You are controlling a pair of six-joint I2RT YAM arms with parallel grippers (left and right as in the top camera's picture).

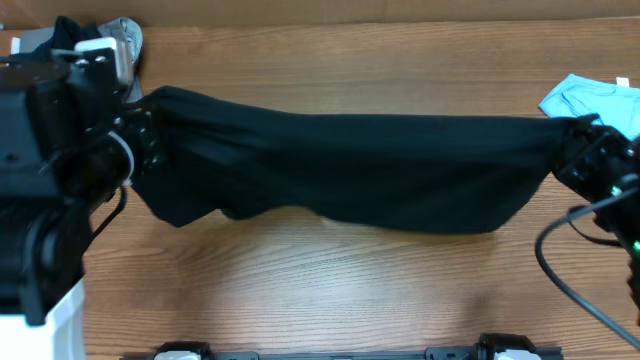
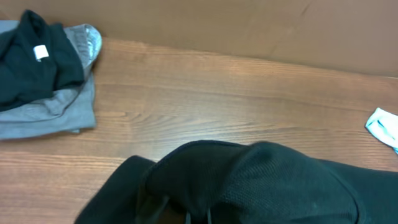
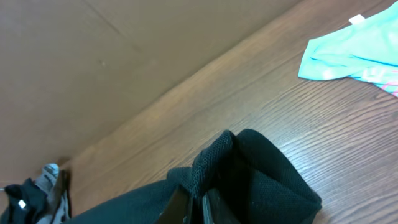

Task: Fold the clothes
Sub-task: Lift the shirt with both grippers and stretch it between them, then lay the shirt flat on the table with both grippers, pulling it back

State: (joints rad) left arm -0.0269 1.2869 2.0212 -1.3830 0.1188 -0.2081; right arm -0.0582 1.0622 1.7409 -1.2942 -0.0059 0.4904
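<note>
Progress looks early: the black short-sleeved cloth T-shirt [image 1: 350,165] is stretched left to right across the wooden table [image 1: 350,290], with no fold you could count as made. Your left gripper [image 1: 143,150] is clenched on its left end and your right gripper [image 1: 572,150] on its right end, so laying flat and folding remain. At the far left, a grey shirt [image 2: 56,112] sits folded under a black one with a white tag [image 2: 31,62], and a light blue shirt [image 3: 348,56] lies crumpled far right, seemingly unfolded.

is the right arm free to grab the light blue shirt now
Probably not: its jaws are shut on the stretched black shirt. The light blue shirt lies close, nothing between.
</note>
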